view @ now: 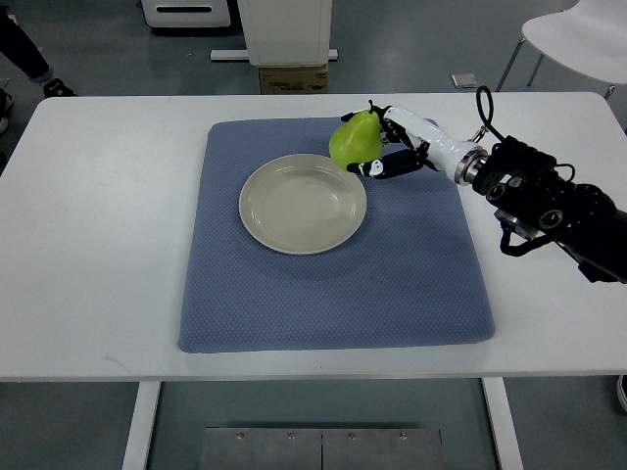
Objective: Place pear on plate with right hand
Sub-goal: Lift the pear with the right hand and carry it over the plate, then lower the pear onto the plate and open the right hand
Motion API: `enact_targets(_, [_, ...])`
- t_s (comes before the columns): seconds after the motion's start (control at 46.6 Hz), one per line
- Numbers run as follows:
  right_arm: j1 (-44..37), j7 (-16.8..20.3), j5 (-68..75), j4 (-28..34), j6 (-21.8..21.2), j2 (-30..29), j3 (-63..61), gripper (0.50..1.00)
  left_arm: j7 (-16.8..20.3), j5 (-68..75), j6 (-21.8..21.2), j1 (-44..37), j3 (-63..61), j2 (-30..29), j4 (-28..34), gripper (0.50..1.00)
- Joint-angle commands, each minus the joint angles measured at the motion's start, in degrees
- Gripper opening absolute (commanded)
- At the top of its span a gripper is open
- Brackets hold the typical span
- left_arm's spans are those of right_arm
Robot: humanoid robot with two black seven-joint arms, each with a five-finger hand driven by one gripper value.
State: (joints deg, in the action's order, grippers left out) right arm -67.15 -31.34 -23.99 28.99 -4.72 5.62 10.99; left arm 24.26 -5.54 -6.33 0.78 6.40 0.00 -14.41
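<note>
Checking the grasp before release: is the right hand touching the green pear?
Touching. The top view shows the right hand with its fingers curled against the green pear, beside the beige round plate's rim.

White table (88,245) shown beneath blue-grey mat (333,284), laid flat at centre. Cardboard box (293,78) seen on floor behind far table edge. White chair (578,39) partly visible at upper right. Person's shoe (57,88) at upper left.

Mat (333,294) lying on table (88,255), plate (303,204) sitting on mat, left of centre. Pear (356,140) sitting in right hand (392,147) over plate's far right rim. Chair (578,39) standing behind table's far right corner, box (293,78) behind far edge.
</note>
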Motion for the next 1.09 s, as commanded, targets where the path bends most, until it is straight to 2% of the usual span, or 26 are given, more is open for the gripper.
enact_targets(0.0, [0.1,0.1,0.0,-0.1,0.2,-1.6,0.2,0.5,0.0,0.0,0.0,0.0,-0.1,0.0,0.0,1.0])
enact_targets(0.365, [1.9,1.2,0.0,-0.1,0.8,-5.6,0.4,0.5,0.0,0.0,0.0,0.0,0.0,0.0,0.0,1.0])
enact_targets(0.708, [3.5,1.8,0.1,-0.1,2.9,-5.6,0.3,0.5,0.0,0.0,0.0,0.0,0.0,0.0,0.0,1.0])
enact_targets(0.815, [3.8,1.9,0.1,0.0,3.2,-5.6,-0.2,0.836,0.0,0.0,0.0,0.0,-0.1,0.0,-0.1,1.0])
enact_targets(0.879, [3.8,1.9,0.1,0.1,3.2,-5.6,-0.3,0.989,0.0,0.0,0.0,0.0,0.0,0.0,-0.1,1.0])
enact_targets(1.072, [3.5,1.8,0.2,0.4,3.0,-5.6,-0.3,1.0,0.0,0.0,0.0,0.0,0.0,0.0,0.0,1.0])
